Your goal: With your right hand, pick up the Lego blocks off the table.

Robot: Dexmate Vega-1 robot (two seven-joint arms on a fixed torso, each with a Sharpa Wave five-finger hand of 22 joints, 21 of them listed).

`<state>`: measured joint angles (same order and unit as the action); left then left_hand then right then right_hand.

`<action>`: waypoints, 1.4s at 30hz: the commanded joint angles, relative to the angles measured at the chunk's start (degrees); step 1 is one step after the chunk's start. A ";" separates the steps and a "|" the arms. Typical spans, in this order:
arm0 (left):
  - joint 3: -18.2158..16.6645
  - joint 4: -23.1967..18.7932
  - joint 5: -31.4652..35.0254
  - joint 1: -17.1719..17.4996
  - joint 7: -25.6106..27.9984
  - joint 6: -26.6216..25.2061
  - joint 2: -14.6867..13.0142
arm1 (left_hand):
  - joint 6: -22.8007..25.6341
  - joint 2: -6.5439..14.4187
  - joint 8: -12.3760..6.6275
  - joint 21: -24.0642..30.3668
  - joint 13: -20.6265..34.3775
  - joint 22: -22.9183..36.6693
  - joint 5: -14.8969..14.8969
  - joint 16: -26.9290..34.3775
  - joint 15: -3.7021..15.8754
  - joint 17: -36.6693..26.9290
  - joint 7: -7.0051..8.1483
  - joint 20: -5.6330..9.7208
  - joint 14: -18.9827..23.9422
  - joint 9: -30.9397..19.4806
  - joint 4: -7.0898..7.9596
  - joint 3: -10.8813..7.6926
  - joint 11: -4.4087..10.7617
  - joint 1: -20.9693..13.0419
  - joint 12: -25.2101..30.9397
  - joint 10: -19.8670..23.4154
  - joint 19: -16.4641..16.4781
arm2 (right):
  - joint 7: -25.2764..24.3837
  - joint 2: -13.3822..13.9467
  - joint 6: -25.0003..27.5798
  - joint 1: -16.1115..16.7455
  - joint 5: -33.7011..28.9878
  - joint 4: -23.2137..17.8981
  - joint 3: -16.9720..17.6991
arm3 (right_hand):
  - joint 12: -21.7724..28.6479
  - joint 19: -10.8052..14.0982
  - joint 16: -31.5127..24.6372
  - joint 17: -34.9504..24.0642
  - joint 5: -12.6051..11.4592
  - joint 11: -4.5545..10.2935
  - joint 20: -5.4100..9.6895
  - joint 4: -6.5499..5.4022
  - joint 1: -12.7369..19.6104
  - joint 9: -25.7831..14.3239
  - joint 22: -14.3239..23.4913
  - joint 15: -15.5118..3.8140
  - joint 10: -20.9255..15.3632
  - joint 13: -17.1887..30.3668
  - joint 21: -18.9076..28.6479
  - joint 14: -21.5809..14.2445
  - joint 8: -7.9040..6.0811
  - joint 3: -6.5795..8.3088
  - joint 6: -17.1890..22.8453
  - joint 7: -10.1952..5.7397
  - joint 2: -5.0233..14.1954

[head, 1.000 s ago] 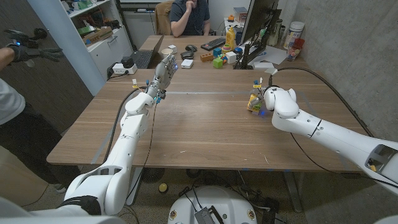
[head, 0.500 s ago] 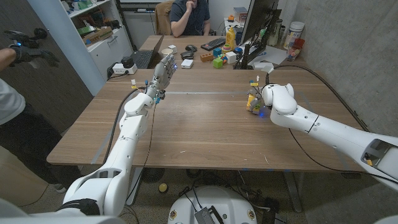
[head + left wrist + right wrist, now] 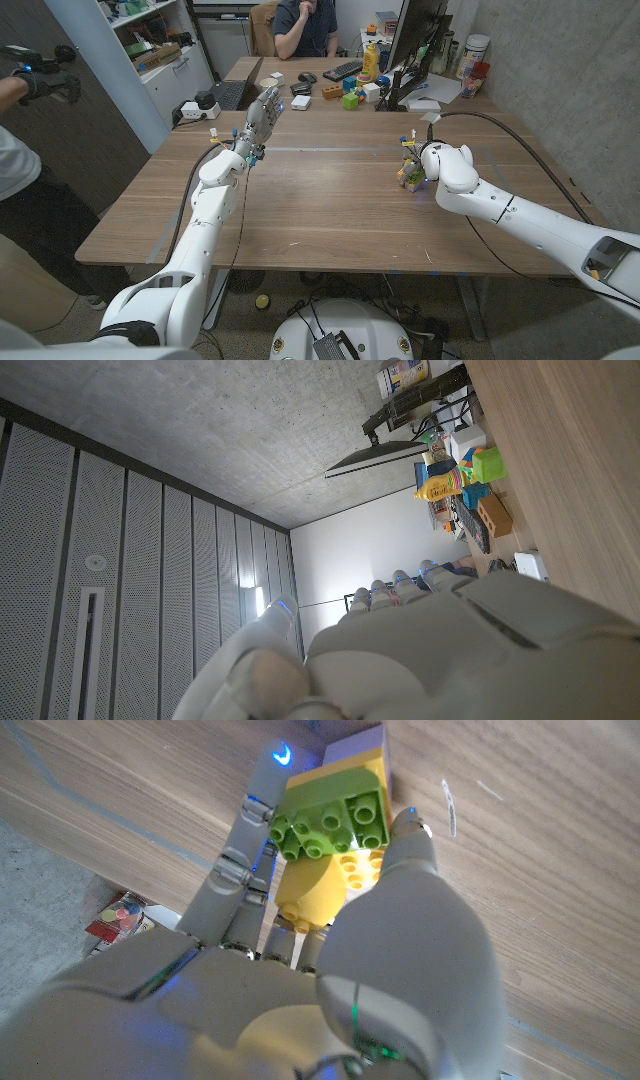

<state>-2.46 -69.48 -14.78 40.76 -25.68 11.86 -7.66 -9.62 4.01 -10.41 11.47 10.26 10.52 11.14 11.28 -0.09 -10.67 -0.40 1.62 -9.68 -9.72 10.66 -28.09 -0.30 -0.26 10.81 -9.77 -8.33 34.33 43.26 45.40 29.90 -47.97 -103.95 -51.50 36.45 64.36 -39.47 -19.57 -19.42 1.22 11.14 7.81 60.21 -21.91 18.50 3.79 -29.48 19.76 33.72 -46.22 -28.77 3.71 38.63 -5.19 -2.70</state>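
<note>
My right hand [image 3: 418, 166] is at the right middle of the wooden table [image 3: 320, 215] and grips a stack of Lego blocks [image 3: 409, 172]. In the right wrist view the stack shows a green block [image 3: 331, 822] on a yellow block [image 3: 322, 885], with a purple piece behind, pinched between the fingers [image 3: 235, 870] and the thumb. My left hand [image 3: 262, 117] is raised over the far left part of the table, fingers stretched out and holding nothing. Its palm side shows in the left wrist view.
The far table carries a monitor [image 3: 412, 40], a keyboard [image 3: 343, 70], a yellow bottle [image 3: 370, 60] and coloured blocks [image 3: 351, 98]. A person [image 3: 305, 25] sits behind it. A shelf [image 3: 160, 55] stands at the left, and another person's gloved hand [image 3: 35, 80] is at the left edge.
My right hand shifted slightly down and closed on the Lego stack. The left arm stayed still.
</note>
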 commanded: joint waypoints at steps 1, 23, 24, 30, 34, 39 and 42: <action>0.12 0.79 -0.01 -0.47 -0.38 0.50 -0.04 | -2.98 2.80 -0.19 0.56 0.19 0.26 0.23 0.42 -0.32 0.00 -0.30 -0.03 -9.47 -0.34 -0.02 0.42 -0.33 0.62 0.19 -7.41 0.28 | -6.03 -0.01 -0.90 2.58 1.43 -1.25 3.25 | 11.32 0.68 -8.24 -28.90 0.21 4.42 0.09 -0.23 10.65 -1.59 0.33 -16.14 -4.84 15.13 0.96 -10.78 -1.13 -0.29 0.85 1.32 10.04; 0.44 1.97 0.15 -1.22 -0.87 1.13 -0.02 | -2.95 2.79 -0.13 0.49 0.19 0.28 0.40 0.38 -0.36 -0.02 -0.39 -0.10 -9.50 -0.35 0.05 1.24 -0.32 0.70 0.13 -7.40 0.15 | -10.38 0.83 -1.36 3.44 2.22 -3.26 5.74 | 15.79 0.67 -6.76 -32.87 1.22 3.10 0.21 -0.93 12.00 -3.34 0.29 -16.31 -5.53 19.74 3.60 -12.04 -3.46 -0.17 2.71 2.39 11.65; 0.45 2.04 0.16 -1.26 -0.88 1.21 0.00 | -2.95 2.80 -0.12 0.49 0.19 0.28 0.41 0.36 -0.39 -0.01 -0.33 -0.06 -9.53 -0.35 0.05 1.28 -0.32 0.70 0.13 -7.41 0.14 | -10.57 0.85 -1.38 3.51 2.36 -3.40 5.94 | 15.87 0.75 -6.73 -33.00 1.25 3.25 0.24 -0.97 12.02 -3.32 0.29 -16.29 -5.59 19.78 3.72 -12.11 -3.50 -0.17 2.82 2.41 11.69; 0.51 2.13 0.22 -1.41 -0.98 1.41 -0.08 | -2.93 2.85 -0.11 0.49 0.19 0.28 0.47 0.37 -0.36 -0.01 -0.33 -0.09 -9.49 -0.35 0.05 1.49 -0.30 0.68 0.13 -7.36 0.14 | -12.31 0.87 -1.36 4.05 2.99 -3.97 6.99 | 16.17 0.86 -6.54 -33.90 1.49 2.99 0.23 -1.12 12.26 -3.20 0.28 -16.29 -6.18 19.48 4.37 -12.66 -3.70 -0.10 3.37 2.71 11.88; 0.51 2.10 0.22 -1.41 -0.94 1.44 -0.07 | -2.94 2.87 -0.09 0.48 0.19 0.28 0.50 0.37 -0.36 -0.01 -0.36 -0.06 -9.47 -0.35 0.04 1.64 -0.35 0.67 0.11 -7.38 0.14 | -13.47 1.17 -1.42 4.45 3.14 -4.78 7.58 | 16.38 1.01 -6.41 -34.44 1.63 3.07 0.21 -1.20 12.42 -3.11 0.27 -16.28 -6.50 19.36 4.81 -12.95 -3.87 -0.04 3.86 2.92 11.98; 0.57 2.08 0.25 -1.44 -1.02 1.47 -0.16 | -2.85 2.91 -0.12 0.48 0.19 0.28 0.54 0.37 -0.36 0.00 -0.42 -0.08 -9.46 -0.35 0.03 1.79 -0.34 0.66 0.12 -7.34 0.13 | -15.13 1.47 -1.62 5.05 3.54 -5.81 8.58 | 16.71 1.16 -6.30 -35.15 1.82 2.99 0.17 -1.23 12.73 -3.01 0.27 -16.33 -7.18 19.16 5.36 -13.38 -4.11 0.11 4.56 3.22 12.11; 0.57 1.91 0.20 -1.36 -1.02 1.45 -0.16 | -2.91 2.94 -0.08 0.47 0.19 0.27 0.56 0.35 -0.36 0.00 -0.39 -0.09 -9.48 -0.35 0.03 1.91 -0.29 0.65 0.11 -7.35 0.13 | -16.40 1.76 -1.84 5.72 4.09 -6.74 9.53 | 16.93 1.45 -6.32 -35.63 1.94 2.83 0.14 -1.27 12.91 -2.94 0.28 -16.32 -7.72 19.00 5.79 -13.78 -4.23 0.22 4.94 3.43 12.22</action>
<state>-1.99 -67.49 -14.62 39.43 -26.60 13.20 -7.73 -9.62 3.78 -10.41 11.47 10.26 10.52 11.47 11.28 -0.09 -10.68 -0.40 1.63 -9.68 -9.72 10.74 -26.30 -0.30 -0.03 10.81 -9.77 -8.33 21.46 44.38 44.00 34.24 -45.05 -108.55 -44.17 38.52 65.39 -45.23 -19.61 -17.69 -0.76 10.95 7.00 60.22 -22.32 18.61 5.00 -31.47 19.76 38.82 -47.45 -32.25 3.10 39.63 -5.23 -2.70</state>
